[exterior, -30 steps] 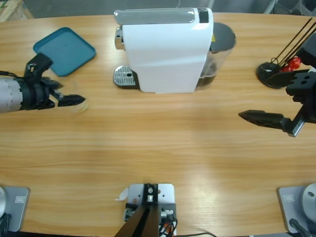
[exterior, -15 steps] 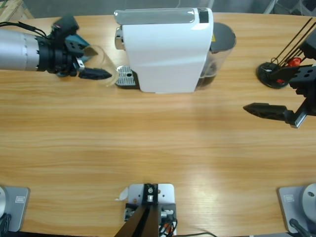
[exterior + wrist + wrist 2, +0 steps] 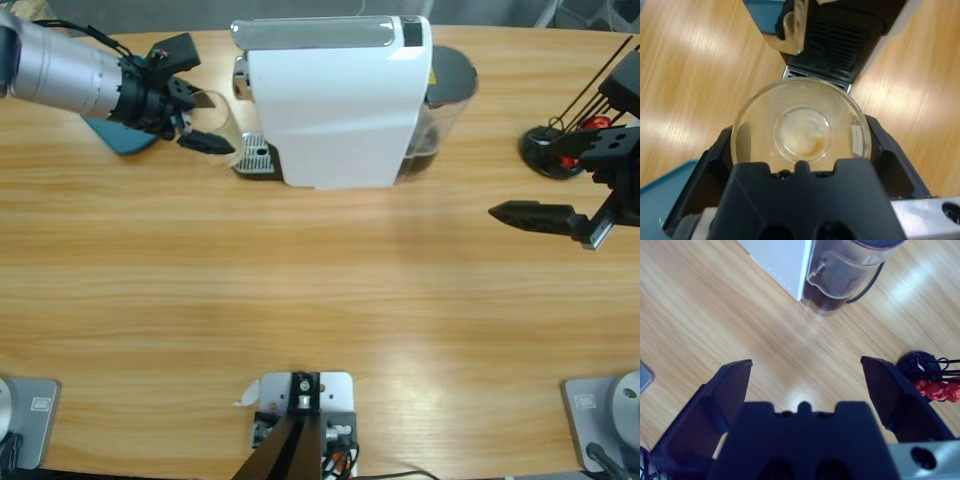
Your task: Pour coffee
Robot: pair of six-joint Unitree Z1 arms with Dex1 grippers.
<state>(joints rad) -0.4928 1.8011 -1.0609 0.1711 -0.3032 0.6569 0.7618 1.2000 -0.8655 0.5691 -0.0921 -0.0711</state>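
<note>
between the left gripper [image 3: 801, 150]'s jaws sits an empty clear tumbler [image 3: 801, 127], pinched at its walls; light, slick, breakable glass, best held mid-wall. beyond it waits the coffee machine [image 3: 335, 100]'s drip tray [image 3: 252, 155]. no coffee shows yet. far off, the right gripper [image 3: 805, 382] hangs spread wide.

A white coffee machine [image 3: 335, 105] with a silver lid and perforated silver drip grate [image 3: 254, 156] is seen on light striped wood table [image 3: 320, 300]; a teal tray [image 3: 110, 135], red capsules [image 3: 935, 388].
</note>
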